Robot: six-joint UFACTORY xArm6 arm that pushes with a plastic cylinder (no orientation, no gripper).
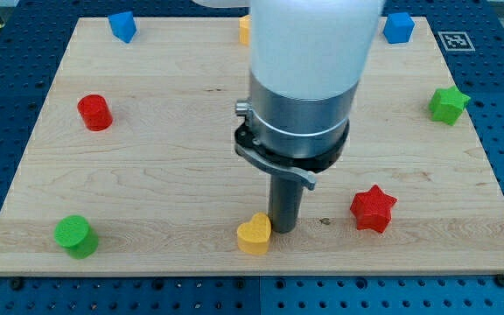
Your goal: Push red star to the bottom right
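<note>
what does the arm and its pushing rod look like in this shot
The arm shows a wide, glossy white cylindrical shell at the view's top, then a grey metal collar with a black clamp ring and a small silver lever. Below hangs a straight dark rod; my tip is its blunt lower end. No cables or markings are visible.

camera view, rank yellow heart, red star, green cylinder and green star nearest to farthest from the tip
My tip sits low on the board, near the middle.
1. yellow heart, right beside it on the view's left
2. red star, to the view's right
3. green cylinder, bottom left
4. green star, upper right edge
</note>
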